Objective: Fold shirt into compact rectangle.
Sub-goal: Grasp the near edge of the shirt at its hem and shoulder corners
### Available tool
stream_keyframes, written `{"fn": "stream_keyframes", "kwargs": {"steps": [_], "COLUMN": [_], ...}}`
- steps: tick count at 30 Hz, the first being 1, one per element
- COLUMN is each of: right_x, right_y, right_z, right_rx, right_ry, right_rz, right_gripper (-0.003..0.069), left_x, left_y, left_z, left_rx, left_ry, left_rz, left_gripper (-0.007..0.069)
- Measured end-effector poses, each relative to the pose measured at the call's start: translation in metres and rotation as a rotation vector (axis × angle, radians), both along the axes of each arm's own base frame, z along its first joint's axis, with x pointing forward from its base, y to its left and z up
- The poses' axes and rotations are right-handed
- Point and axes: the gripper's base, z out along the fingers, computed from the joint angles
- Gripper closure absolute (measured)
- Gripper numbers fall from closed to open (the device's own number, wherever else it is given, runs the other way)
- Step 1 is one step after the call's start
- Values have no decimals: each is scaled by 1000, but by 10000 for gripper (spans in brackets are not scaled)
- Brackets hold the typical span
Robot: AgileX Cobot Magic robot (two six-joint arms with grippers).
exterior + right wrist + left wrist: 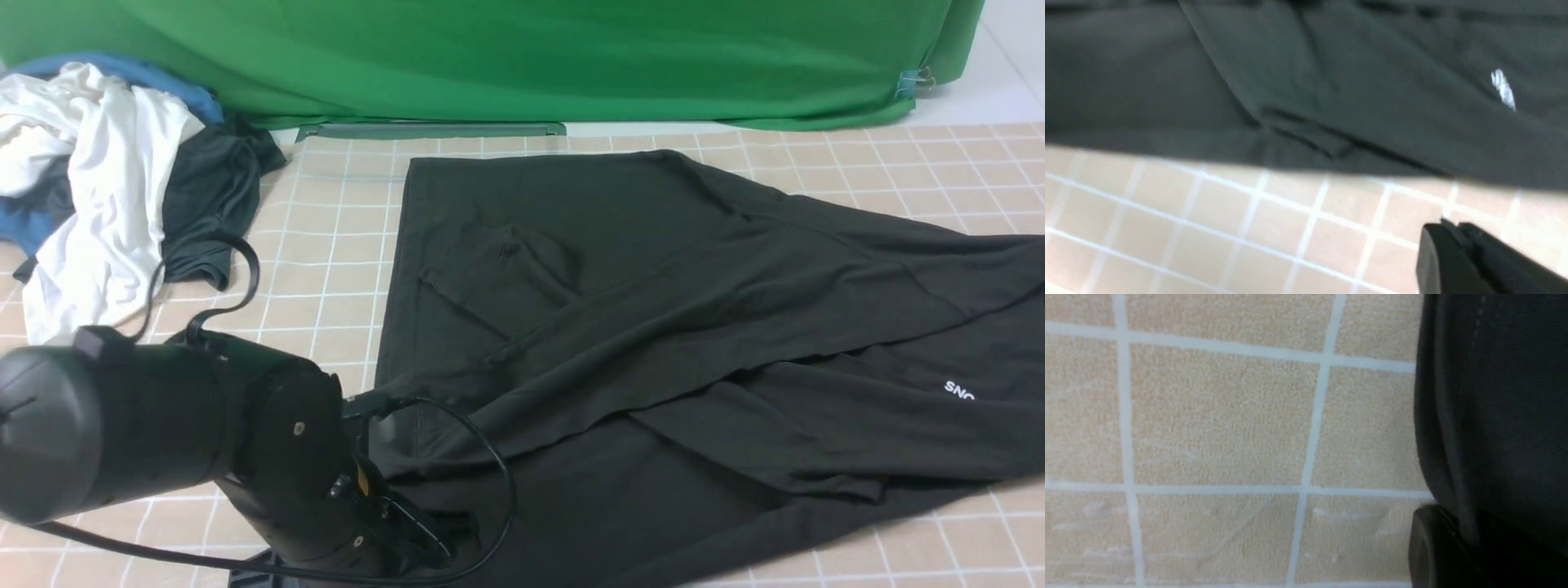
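Observation:
The black shirt [653,327] lies across the checked table, creased with diagonal folds; part of its white print [959,390] shows at the right edge. My left gripper [420,535] is low at the shirt's near left corner, mostly hidden under its own wrist. In the left wrist view the shirt [1494,396] runs down between the jaws of the left gripper [1457,539], which looks shut on the fabric. The right arm does not show in the front view. In the right wrist view my right gripper [1449,232] hovers shut and empty over bare table, short of the shirt [1290,81] and its print [1502,90].
A pile of clothes sits at the back left: a white garment [106,188], a smaller dark grey garment [212,204] and blue cloth [122,69]. A green backdrop [522,57] hangs behind the table. The checked tablecloth [326,245] shows left of the shirt.

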Motion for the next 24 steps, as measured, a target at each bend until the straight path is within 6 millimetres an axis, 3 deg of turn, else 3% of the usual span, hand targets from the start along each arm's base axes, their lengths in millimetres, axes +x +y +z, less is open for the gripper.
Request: {"fn": "stream_keyframes", "kwargs": {"steps": [6, 13, 16, 22, 24], "right_x": [10, 39, 50, 55, 58], "right_y": [-6, -13, -28, -60, -69], "right_z": [-10, -57, -76, -83, -82], "right_rx": [-80, -109, -105, -53, 0], "right_ry": [31, 274, 366, 359, 313], "right_rz": [-16, -65, -148, -352, -436], "right_gripper": [634, 635, 635, 628, 566], "left_x": [1, 5, 4, 2, 3], "left_y": [24, 39, 39, 42, 44], "left_z": [28, 29, 29, 28, 28], "left_rx": [-21, 2, 9, 44, 63], "left_ry": [-70, -51, -44, -34, -41], "left_rz": [46, 15, -5, -39, -53], "left_gripper": [596, 596, 596, 596, 596]}}
